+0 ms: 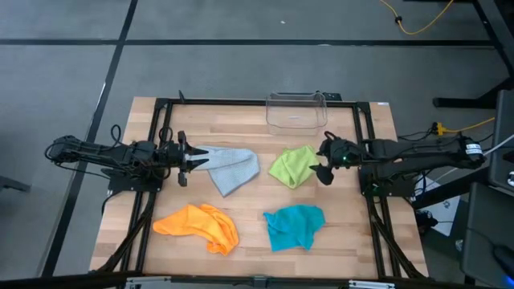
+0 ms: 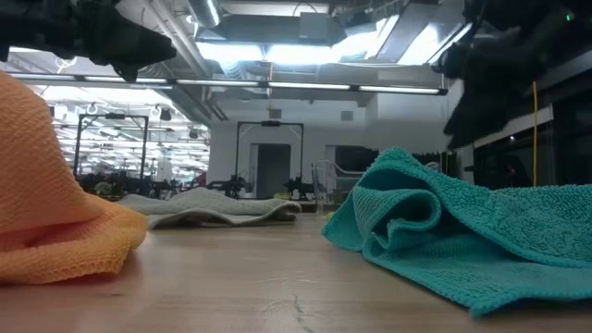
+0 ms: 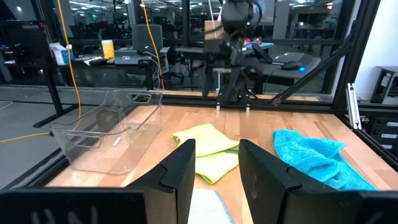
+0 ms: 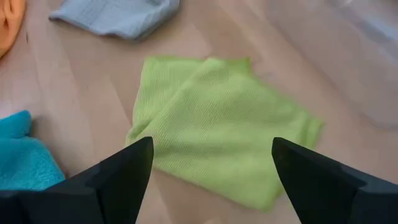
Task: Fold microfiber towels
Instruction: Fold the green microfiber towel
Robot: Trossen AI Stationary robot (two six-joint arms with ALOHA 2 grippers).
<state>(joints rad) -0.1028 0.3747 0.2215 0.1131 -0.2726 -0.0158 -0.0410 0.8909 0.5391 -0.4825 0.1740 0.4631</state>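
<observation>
Four towels lie crumpled on the wooden table. The grey-blue towel (image 1: 233, 167) is at the far left, the lime green towel (image 1: 293, 166) at the far right, the orange towel (image 1: 199, 225) at the near left, and the teal towel (image 1: 295, 225) at the near right. My left gripper (image 1: 189, 159) is open and hovers at the grey-blue towel's left corner (image 3: 208, 208). My right gripper (image 1: 321, 164) is open wide and hovers at the lime towel's right side (image 4: 217, 124). In the low view both arms hang above the table.
A clear plastic bin (image 1: 295, 111) stands at the table's far edge, between the two grippers and behind the towels. A black frame (image 1: 152, 144) runs around the table. Bare wood shows between the towels in the middle (image 1: 257, 197).
</observation>
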